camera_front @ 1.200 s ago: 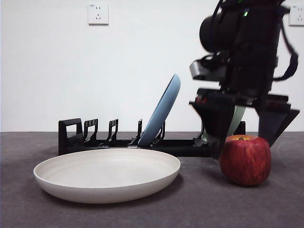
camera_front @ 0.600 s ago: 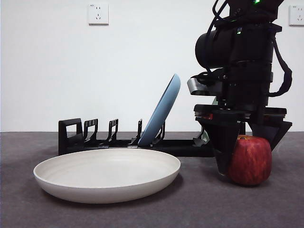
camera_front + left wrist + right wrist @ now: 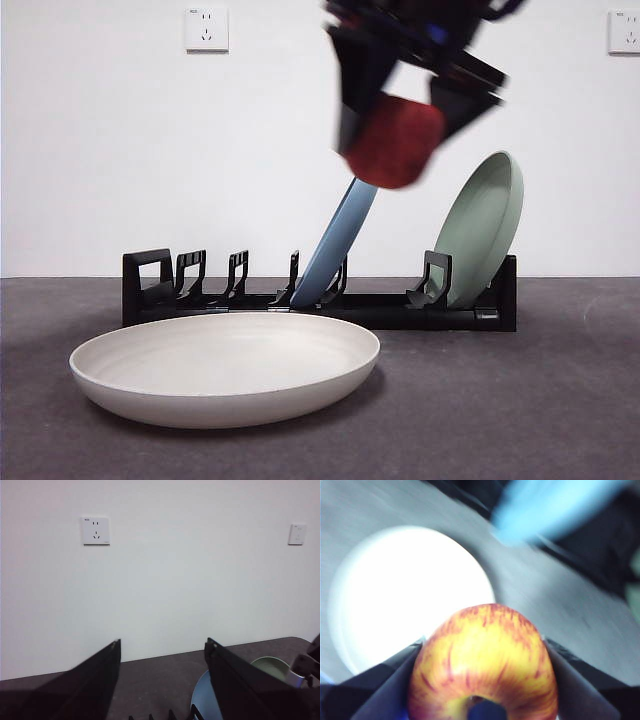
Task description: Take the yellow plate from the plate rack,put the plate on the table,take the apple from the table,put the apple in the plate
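Right gripper (image 3: 400, 120) fingers pinching apple (image 3: 393, 140), high over rack (image 3: 330, 300). Carry over plate (image 3: 225, 368) at bench front, lower to centre, then release. Left gripper (image 3: 162, 680) fingers spread, empty.

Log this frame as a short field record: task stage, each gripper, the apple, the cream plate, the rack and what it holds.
stage: apple lifted, not yet in plate
right gripper: shut on the apple, high above the table
left gripper: open, holding nothing, raised and facing the wall
apple: in the air, motion-blurred, above and right of the plate's centre in the front view
yellow plate: flat on the table, nothing in it
plate rack: behind the plate, holding a blue plate and a sage-green plate, both leaning
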Controlling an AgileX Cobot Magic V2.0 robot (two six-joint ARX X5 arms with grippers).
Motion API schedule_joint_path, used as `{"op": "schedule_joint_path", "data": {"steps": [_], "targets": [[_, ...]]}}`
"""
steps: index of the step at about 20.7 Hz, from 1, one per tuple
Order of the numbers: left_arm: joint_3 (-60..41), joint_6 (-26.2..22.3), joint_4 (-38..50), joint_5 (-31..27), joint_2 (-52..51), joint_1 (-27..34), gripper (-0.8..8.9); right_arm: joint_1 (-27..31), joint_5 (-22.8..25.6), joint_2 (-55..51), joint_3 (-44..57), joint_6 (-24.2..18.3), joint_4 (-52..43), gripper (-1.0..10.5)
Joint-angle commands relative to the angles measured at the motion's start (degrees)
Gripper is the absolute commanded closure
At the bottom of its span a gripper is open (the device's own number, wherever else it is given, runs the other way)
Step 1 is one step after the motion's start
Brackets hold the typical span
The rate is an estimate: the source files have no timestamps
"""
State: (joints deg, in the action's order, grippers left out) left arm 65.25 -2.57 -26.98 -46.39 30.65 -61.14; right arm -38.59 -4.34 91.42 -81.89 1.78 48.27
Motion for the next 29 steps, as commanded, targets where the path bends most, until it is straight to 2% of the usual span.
{"op": "schedule_joint_path", "data": {"steps": [1, 8, 15, 23, 24, 29], "targets": [[-0.3, -1.1, -0.2, -0.1, -0.1, 0.1, 5.31, -3.5, -0.2, 2.7, -2.1, 1.2, -0.6, 9.6], [-0.3, -2.1, -2.3, 0.0, -0.1, 0.1, 5.31, -11.3, 0.2, 12.6, -2.4, 1.1, -9.4, 9.6], [-0.3, -2.0, -4.5, 0.0, -0.1, 0.1, 5.31, -11.4, 0.2, 21.6, -2.4, 0.0, -11.1, 9.6], [-0.3, -1.9, -4.9, 0.0, -0.1, 0.1, 5.31, -11.4, 0.2, 25.6, -2.4, -1.7, -11.0, 9.3], [-0.3, -1.9, -4.9, 0.0, -0.1, 0.1, 5.31, -11.4, 0.2, 25.6, -2.4, -1.7, -10.9, 9.0], [-0.3, -1.9, -6.0, -0.1, -0.1, 0.1, 5.31, -11.7, 0.2, 25.6, -2.4, -1.7, -11.0, 5.4]]}}
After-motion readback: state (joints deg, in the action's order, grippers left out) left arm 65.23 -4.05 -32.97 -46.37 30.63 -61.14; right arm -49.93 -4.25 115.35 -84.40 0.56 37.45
